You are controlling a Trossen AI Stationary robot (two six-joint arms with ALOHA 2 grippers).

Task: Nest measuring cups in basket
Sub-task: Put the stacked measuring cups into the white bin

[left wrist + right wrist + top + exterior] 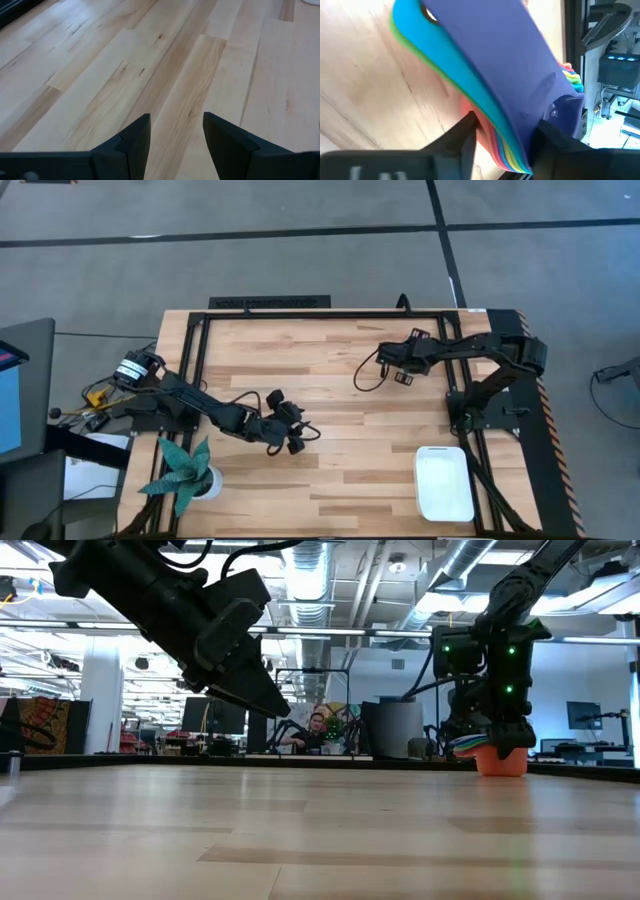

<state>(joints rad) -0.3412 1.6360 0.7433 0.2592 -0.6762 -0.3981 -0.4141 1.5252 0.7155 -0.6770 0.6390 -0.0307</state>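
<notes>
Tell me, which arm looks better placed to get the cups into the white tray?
The right: its gripper is shut on the stacked measuring cups, on the basket's side. The left gripper is open and empty.

measuring cups point(485, 75) stacked: dark blue, teal, green, orange; basket point(444, 482) white; plant point(182, 470) teal.

Basket point(444, 483) near tabletop point(330, 370) front right corner. Potted plant point(185, 471) at front left corner. Stacked measuring cups point(497, 753) toward rear right, on tabletop.
</notes>
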